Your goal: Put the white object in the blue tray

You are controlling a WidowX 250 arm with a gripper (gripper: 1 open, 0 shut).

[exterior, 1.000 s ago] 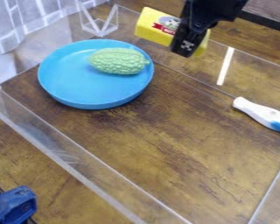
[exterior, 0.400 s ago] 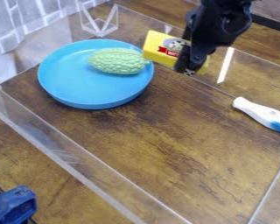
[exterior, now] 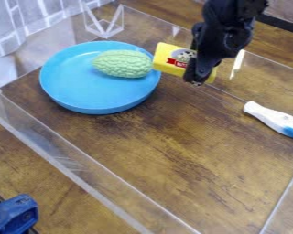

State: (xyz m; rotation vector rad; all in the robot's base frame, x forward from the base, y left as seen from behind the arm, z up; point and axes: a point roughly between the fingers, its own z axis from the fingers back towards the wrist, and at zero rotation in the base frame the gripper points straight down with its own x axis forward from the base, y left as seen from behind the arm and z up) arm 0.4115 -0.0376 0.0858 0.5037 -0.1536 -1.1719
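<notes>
The desk is brown wood, with lines in the grain and thin pale strips on it. Along its left side runs a clear, shiny edge. At the bottom left corner there is a dark spot with a crumpled blue thing in it. Something clear and shiny, maybe plastic, is at the top left.

The white object lies flat on the desk, on the right side of the view. It is long and slim, with a light-blue end that points to the lower right. It is not in the blue tray. The tray is big, round and bright blue, and sits well apart from it, on the left. A bumpy light-green toy lies in the tray, near its upper right rim.

The black claw is at the yellow box, which has a red and white label. The claw is closed, gripping the box.

Since the first picture, the claw and the box have come down and a bit to the right. The white object, the tray and the green toy have not moved.
</notes>
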